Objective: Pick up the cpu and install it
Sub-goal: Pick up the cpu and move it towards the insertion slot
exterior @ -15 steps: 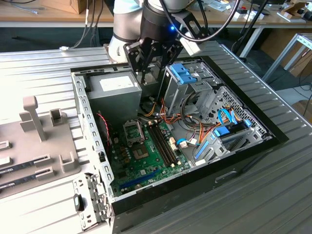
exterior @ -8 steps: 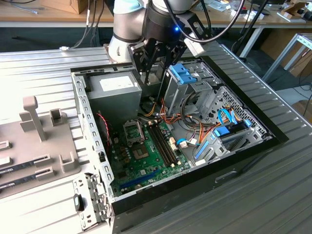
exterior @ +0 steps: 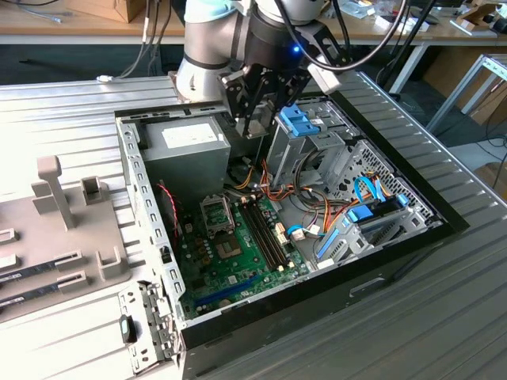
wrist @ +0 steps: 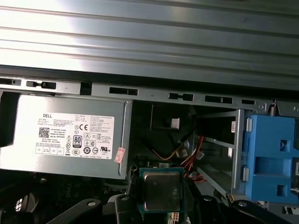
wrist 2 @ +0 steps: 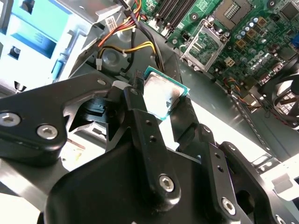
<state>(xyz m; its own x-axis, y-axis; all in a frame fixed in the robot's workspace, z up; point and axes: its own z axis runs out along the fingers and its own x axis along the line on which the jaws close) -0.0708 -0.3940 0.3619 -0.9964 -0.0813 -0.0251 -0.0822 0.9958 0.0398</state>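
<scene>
The gripper (exterior: 257, 117) hangs above the open computer case (exterior: 139, 182), over the gap between the grey power supply (exterior: 186, 142) and the blue drive bracket (exterior: 299, 120). In both wrist views its 2 black fingers (wrist 2: 136, 109) are closed on opposite edges of the cpu (wrist 2: 162, 93), whose silver plate shows with a green rim around it. The cpu is held in the air, well apart from the green motherboard (exterior: 238, 249) and its socket (exterior: 218, 214).

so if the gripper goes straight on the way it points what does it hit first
Likely the loose cables beside the power supply, with the held cpu touching first; depth is unclear.
</scene>
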